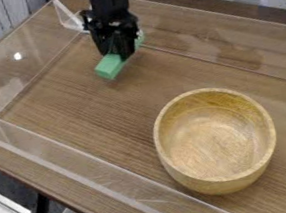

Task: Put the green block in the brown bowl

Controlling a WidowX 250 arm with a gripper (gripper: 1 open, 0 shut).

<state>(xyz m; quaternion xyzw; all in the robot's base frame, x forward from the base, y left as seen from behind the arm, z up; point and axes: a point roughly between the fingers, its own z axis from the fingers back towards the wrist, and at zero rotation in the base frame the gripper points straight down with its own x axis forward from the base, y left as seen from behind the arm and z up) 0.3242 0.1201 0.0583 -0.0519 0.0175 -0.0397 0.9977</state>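
Broadly, a wooden table (66,110) with dark brown grain, filling most of the view. Fenced round by clear acrylic walls (63,186), low and glossy, catching reflections along the near left edge. At lower right, resting on the tabletop, the brown bowl (216,138): wide, round, light tan, thick-rimmed, grain visible inside, nothing in it. At upper left, well apart from the bowl, the black robot arm (107,1), coming down from the top edge and pointing straight at the table. At its lower end, the gripper (116,52), dark fingers (105,45) set at a moderate width and closed around the middle of the green block (110,67). Block pinched between those fingers, its lower mint-green end sticking out beneath them, tilted slightly toward the lower left. Whether that lower end touches the wood or hangs just clear of it cannot be told from this angle; looks just off the surface at most. Block far from the bowl's rim, up and to the left of it across a bare stretch of tabletop. Beyond the far wall, pale blurred background at the upper right, too indistinct to name.
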